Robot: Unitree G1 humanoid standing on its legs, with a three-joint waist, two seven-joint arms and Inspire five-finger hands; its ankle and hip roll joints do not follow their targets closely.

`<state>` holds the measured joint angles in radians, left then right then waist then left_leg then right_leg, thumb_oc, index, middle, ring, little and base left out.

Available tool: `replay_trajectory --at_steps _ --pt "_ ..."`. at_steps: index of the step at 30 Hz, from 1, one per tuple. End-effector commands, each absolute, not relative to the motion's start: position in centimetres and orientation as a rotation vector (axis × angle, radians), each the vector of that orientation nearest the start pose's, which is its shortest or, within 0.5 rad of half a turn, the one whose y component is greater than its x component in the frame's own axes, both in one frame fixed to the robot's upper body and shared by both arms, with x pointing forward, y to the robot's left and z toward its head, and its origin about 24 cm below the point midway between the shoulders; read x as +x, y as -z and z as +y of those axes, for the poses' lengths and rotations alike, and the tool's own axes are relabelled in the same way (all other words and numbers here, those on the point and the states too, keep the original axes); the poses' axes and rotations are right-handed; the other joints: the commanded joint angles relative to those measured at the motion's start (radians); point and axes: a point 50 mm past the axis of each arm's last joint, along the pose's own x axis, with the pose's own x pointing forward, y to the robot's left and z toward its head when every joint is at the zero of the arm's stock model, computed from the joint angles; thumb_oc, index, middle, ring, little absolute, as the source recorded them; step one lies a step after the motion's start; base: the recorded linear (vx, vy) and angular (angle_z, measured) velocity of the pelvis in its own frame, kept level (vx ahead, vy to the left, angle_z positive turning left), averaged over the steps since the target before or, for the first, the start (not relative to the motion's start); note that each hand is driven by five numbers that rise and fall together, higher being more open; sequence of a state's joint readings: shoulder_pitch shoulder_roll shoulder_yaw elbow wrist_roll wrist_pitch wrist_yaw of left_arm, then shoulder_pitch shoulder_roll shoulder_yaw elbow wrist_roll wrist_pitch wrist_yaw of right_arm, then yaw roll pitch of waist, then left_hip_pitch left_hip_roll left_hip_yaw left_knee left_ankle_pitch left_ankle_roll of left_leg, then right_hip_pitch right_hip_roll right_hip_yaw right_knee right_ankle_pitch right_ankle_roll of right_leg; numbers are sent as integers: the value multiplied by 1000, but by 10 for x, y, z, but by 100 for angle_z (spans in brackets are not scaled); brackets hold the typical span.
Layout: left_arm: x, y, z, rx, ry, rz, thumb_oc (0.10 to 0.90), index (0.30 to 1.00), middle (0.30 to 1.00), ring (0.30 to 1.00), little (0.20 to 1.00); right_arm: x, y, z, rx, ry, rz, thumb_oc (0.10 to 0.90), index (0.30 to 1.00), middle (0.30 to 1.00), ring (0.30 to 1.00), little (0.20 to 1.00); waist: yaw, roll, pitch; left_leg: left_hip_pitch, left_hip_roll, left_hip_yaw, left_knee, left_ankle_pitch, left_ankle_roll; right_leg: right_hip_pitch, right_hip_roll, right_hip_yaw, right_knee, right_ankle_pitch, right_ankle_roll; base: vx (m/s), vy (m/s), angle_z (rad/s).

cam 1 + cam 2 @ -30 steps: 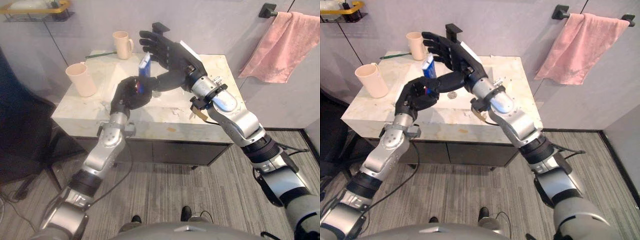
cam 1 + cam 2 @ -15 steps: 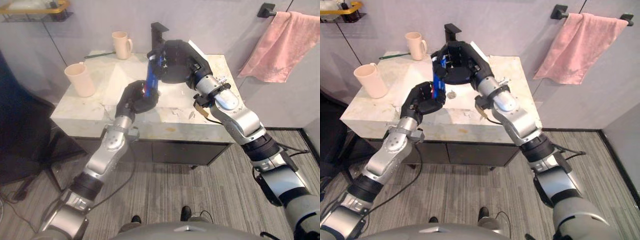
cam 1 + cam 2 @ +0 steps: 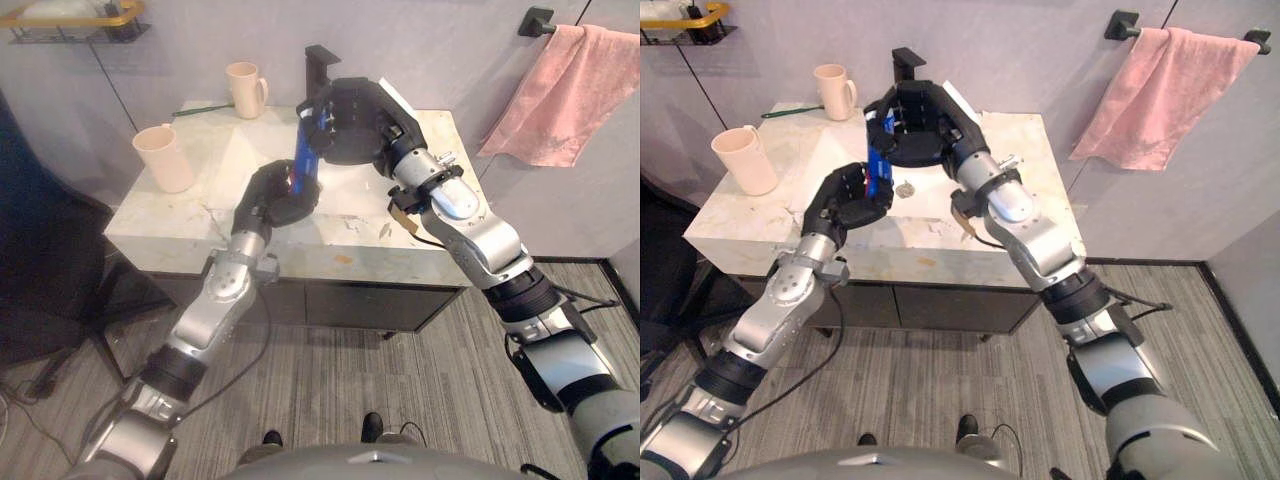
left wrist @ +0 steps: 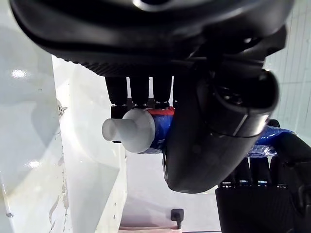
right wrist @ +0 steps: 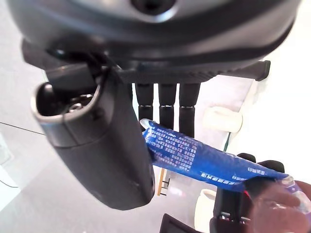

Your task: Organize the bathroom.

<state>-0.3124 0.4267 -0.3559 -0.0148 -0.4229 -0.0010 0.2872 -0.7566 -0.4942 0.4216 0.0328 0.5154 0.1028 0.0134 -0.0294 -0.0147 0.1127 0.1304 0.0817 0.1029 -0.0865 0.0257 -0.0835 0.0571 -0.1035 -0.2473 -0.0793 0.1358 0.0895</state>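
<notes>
Blue toothpaste tube (image 3: 305, 150) held upright above the basin of the marble vanity top (image 3: 420, 250), gripped at both ends. Left hand (image 3: 275, 195) curled round the lower, capped end; white cap (image 4: 129, 130) protruding past the fingers in the left wrist view. Right hand (image 3: 352, 122) closed over the upper, flat end, thumb and fingers pinching it, as seen in the right wrist view. Black faucet (image 3: 317, 66) just behind the right hand, at the far edge. Pink cup (image 3: 163, 157) near the left edge of the top, well apart from the hands. Second cup with handle (image 3: 244, 89) at the far left corner, green toothbrush (image 3: 200, 109) lying just beside it. Open marble between the pink cup and the left hand, and along the near edge. Pink towel (image 3: 560, 95) hanging from a wall bar at far right. Yellow-rimmed shelf (image 3: 70, 18) on the wall at far left.
</notes>
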Motion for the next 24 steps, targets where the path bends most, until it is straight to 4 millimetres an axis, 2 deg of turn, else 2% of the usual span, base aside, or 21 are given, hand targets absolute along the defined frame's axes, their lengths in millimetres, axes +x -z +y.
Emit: replay_trajectory --at_steps 1,5,7,8,9,10,11,12,17,24 --pt "302 -192 145 -19 61 -597 400 300 300 300 300 319 -245 -75 -107 -638 -570 400 300 300 300 300 1 -10 -81 -13 -65 50 49 -62 61 18 23 48 106 -192 45 0 0 0" --pt "303 -191 145 -18 63 -581 400 300 300 300 300 318 -250 -74 -106 -632 -602 400 300 300 300 300 1 -9 -81 -13 -65 50 49 -62 60 19 24 48 103 -190 44 0 0 0" --pt "304 -187 144 -28 55 -557 546 519 519 519 519 316 -258 -74 -116 -626 -640 400 300 300 300 300 4 -9 -81 -14 -66 49 50 -62 60 19 25 49 103 -191 43 0 0 0" --pt "304 -184 143 -30 52 -548 582 573 573 573 573 315 -261 -74 -122 -623 -658 400 300 300 300 300 6 -9 -81 -14 -66 48 50 -62 60 19 25 48 103 -192 43 0 0 0" --pt "304 -184 143 -30 50 -545 665 698 698 698 698 315 -262 -74 -123 -622 -662 400 300 300 300 300 6 -9 -81 -14 -66 48 50 -62 60 20 25 48 103 -192 43 0 0 0" --pt "304 -181 142 -30 48 -535 665 698 698 698 698 315 -266 -74 -130 -617 -677 400 300 300 300 300 8 -10 -82 -15 -66 47 50 -63 60 20 25 47 103 -192 43 0 0 0" --pt "304 -180 143 -30 46 -530 755 832 832 832 832 314 -268 -75 -131 -614 -683 400 300 300 300 300 9 -10 -82 -15 -66 46 51 -63 60 20 25 46 103 -192 43 0 0 0" --pt "303 -175 143 -29 39 -517 800 900 900 900 900 313 -275 -77 -136 -605 -710 400 300 300 300 300 13 -12 -83 -16 -66 43 51 -64 59 20 25 45 103 -194 43 0 0 0" --pt "300 -167 151 -18 4 -502 800 900 900 900 900 312 -289 -85 -150 -578 -760 400 300 300 300 300 28 -19 -85 -21 -64 37 58 -65 57 24 28 37 103 -199 37 -22 -26 6" --pt "296 -163 163 -5 -31 -492 800 900 900 900 900 313 -299 -87 -168 -555 -793 400 300 300 300 300 52 -27 -83 -32 -55 28 76 -64 46 33 33 12 101 -204 24 -17 -51 11"
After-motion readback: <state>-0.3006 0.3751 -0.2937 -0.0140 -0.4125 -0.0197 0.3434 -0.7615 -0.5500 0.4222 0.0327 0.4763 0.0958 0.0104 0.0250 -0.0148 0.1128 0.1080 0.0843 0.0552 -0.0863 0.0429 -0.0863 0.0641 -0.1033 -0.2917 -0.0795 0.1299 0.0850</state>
